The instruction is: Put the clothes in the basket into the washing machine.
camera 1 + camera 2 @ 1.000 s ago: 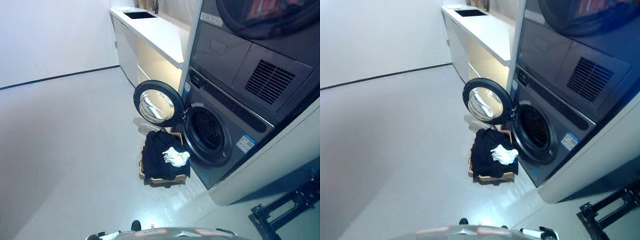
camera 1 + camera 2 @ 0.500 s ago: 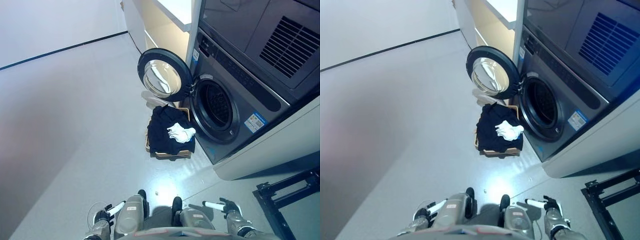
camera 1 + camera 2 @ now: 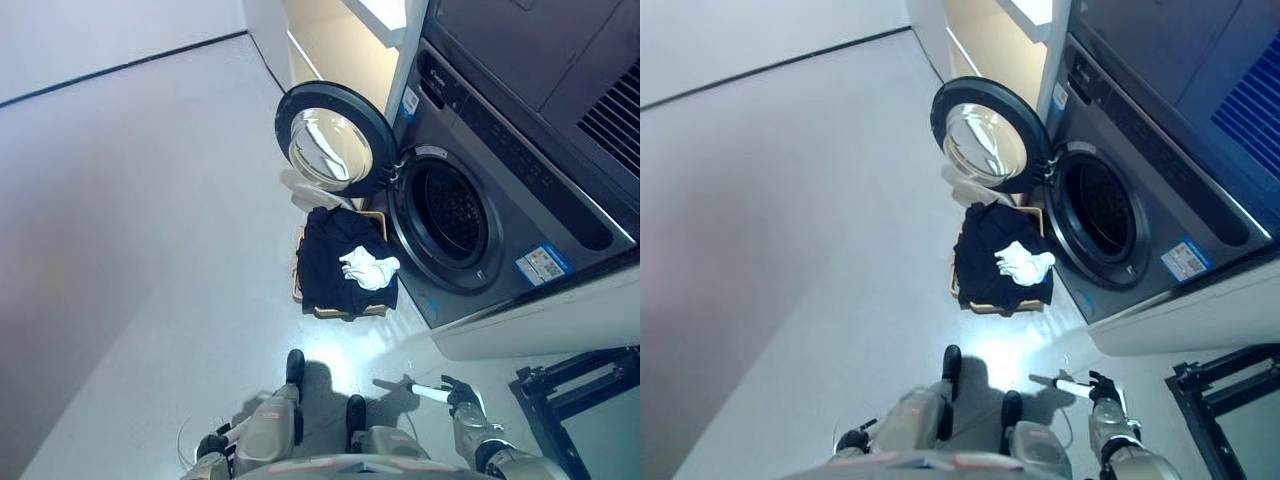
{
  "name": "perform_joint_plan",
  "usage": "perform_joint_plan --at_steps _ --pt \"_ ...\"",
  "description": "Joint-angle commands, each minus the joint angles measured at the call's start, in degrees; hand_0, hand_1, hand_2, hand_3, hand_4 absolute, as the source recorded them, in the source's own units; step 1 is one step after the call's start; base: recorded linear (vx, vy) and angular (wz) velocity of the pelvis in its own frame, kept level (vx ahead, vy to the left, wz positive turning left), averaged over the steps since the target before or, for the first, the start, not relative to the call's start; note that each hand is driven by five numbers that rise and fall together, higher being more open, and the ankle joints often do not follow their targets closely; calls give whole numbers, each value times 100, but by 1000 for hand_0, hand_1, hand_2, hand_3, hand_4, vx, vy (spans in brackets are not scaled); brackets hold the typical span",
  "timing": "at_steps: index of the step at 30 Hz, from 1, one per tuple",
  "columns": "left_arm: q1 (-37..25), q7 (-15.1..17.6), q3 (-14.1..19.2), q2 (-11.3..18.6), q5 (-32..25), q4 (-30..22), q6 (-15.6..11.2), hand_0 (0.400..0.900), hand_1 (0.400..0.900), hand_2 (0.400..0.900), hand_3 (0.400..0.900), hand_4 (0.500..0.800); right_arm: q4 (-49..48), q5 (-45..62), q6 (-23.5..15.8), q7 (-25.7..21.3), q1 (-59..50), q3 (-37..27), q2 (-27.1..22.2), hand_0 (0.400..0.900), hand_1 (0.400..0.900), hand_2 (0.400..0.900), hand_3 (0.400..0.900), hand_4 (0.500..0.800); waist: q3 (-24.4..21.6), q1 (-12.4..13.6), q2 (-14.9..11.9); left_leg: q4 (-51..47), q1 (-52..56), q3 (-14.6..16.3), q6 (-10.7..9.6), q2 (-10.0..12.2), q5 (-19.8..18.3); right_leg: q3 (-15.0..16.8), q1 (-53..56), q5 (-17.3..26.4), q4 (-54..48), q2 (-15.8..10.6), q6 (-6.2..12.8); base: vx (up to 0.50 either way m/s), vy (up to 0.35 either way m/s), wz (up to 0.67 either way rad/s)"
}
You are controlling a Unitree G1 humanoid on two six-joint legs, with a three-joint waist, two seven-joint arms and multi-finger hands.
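Observation:
A wooden basket [image 3: 299, 268] stands on the floor in front of the washing machine [image 3: 500, 230]. It holds dark clothes [image 3: 330, 262] with a white garment [image 3: 368, 268] on top. The machine's round door [image 3: 334, 138] stands open to the left, and the drum opening [image 3: 450, 212] is dark. A pale shadow [image 3: 303, 190] lies on the floor under the door. My right hand [image 3: 458, 396] is at the bottom right, fingers relaxed and empty, far from the basket. My left hand [image 3: 212, 444] shows at the bottom left edge.
A second machine with a vent grille [image 3: 610, 110] is stacked above the washer. A white counter and cabinet [image 3: 340, 30] run along the wall behind the door. A black metal frame [image 3: 580, 385] stands at the lower right.
The camera has tilted down and moved closer, so the basket and washer show larger and my hands have come into view at the bottom. The basket and clothes have not moved.

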Motion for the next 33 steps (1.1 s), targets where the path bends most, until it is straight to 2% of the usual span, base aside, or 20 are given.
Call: perform_joint_plan --at_steps 1,3,4,5,7,8,10,12,14,17,18,19,22,25,26,27,30,31,33 --pt "-98 84 -82 286 183 -56 -115 900 900 900 900 800 -298 100 -190 -93 -156 33 2 900 900 900 900 800 -339 35 -426 1009 -608 -37 -84 -358 -1144 -248 530 -818 635 -365 553 248 279 -12" --pt "-181 80 -61 366 240 -53 -80 900 900 900 900 800 -373 203 -203 -80 -184 13 71 900 900 900 900 800 -313 40 -496 1031 -532 -54 45 -431 -1330 -186 178 -526 1382 -456 671 203 280 -7" --pt "-228 91 -56 420 260 -58 -72 900 900 900 900 800 -434 246 -219 -79 -201 11 86 900 900 900 900 800 -260 32 -523 1056 -486 -74 126 -487 -1418 -129 -85 -220 1903 -521 733 164 299 -4" --pt "-268 111 -52 471 282 -69 -64 900 900 900 900 800 -511 271 -233 -79 -220 20 98 900 900 900 900 800 -196 1 -550 1076 -421 -99 192 -547 -1491 -106 -299 115 2368 -593 748 136 283 -2" --pt "-362 136 -33 562 285 -89 -46 900 900 900 900 800 -606 324 -257 -85 -264 37 108 900 900 900 900 800 -7 -62 -502 1055 -193 -137 304 -591 -1558 -112 -664 490 3040 -683 660 119 239 -2" --pt "-395 140 -32 588 269 -97 -43 900 900 900 900 800 -640 347 -259 -98 -284 39 130 900 900 900 900 800 65 -79 -460 1033 -110 -159 321 -584 -1572 -110 -810 510 3288 -699 609 118 182 0" --pt "-476 197 -57 625 245 -141 -48 900 900 900 900 800 -802 421 -289 -134 -290 47 157 900 900 900 900 800 163 -125 -361 946 52 -224 341 -570 -1598 -62 -1155 283 3449 -609 483 129 128 5" --pt "-595 247 -112 653 223 -190 -63 900 900 900 900 800 -953 533 -328 -177 -347 54 147 900 900 900 900 800 270 -174 -275 858 174 -257 303 -516 -1577 16 -1518 -73 3145 -379 414 124 54 7" --pt "-691 279 -160 656 231 -203 -86 900 900 900 900 800 -1027 589 -363 -195 -379 77 139 900 900 900 900 800 371 -201 -221 800 297 -276 246 -468 -1604 77 -1672 -234 2607 -222 419 153 -22 11" --pt "-782 283 -178 637 275 -209 -126 900 900 900 900 800 -1209 642 -417 -232 -327 79 110 900 900 900 900 800 414 -286 -251 647 478 -376 141 -497 -1650 583 -1717 170 931 67 636 228 -101 28" --pt "-800 279 -168 629 290 -204 -137 900 900 900 900 800 -1292 627 -434 -227 -275 95 100 900 900 900 900 800 398 -317 -260 584 536 -439 104 -514 -1668 766 -1759 349 536 94 698 277 -154 44" --pt "-794 262 -156 622 301 -197 -147 900 900 900 900 800 -1373 598 -434 -214 -209 114 85 900 900 900 900 800 386 -349 -269 566 589 -496 60 -518 -1700 819 -1775 501 229 69 748 284 -169 44" --pt "-718 231 -136 576 313 -194 -146 900 900 900 900 800 -1543 502 -427 -160 -42 172 69 900 900 900 900 800 342 -423 -282 544 799 -644 -45 -524 -1807 758 -1733 651 194 15 739 385 -284 45" --pt "-600 225 -109 414 143 -230 -184 900 900 900 900 800 -1644 430 -432 -99 0 228 -118 900 900 900 900 800 282 -528 -132 950 925 -746 -171 -404 -2073 599 -1836 427 827 50 561 387 -329 51" --pt "-599 225 -109 411 143 -230 -184 900 900 900 900 800 -1644 430 -432 -99 1 229 -121 900 900 900 900 800 282 -539 -127 963 918 -756 -172 -404 -2082 588 -1837 419 836 48 560 231 -212 35" --pt "-554 217 -116 349 122 -233 -199 900 900 900 900 800 -1678 379 -434 -89 3 258 -187 900 900 900 900 800 270 -558 -86 1220 888 -724 -237 -366 -2143 490 -1772 311 903 39 514 208 -202 34" --pt "-577 232 -190 238 -61 -359 -261 900 900 900 900 800 -1858 316 -477 -137 -81 330 -346 900 900 900 900 800 431 -575 -20 2412 264 -389 -412 -248 -1796 256 -1589 145 934 -50 381 215 -320 53" --pt "-588 244 -229 205 -97 -410 -278 900 900 900 900 800 -1941 296 -495 -143 -118 384 -372 900 900 900 900 800 506 -565 -23 2609 54 -191 -419 -166 -1685 181 -1475 32 931 -51 296 136 -244 30" --pt "-588 262 -266 183 -84 -434 -288 900 900 900 900 800 -1960 266 -486 -166 -151 414 -379 900 900 900 900 800 529 -563 -15 2368 -8 -99 -403 -156 -1704 143 -1428 -28 922 -59 296 141 -175 23"
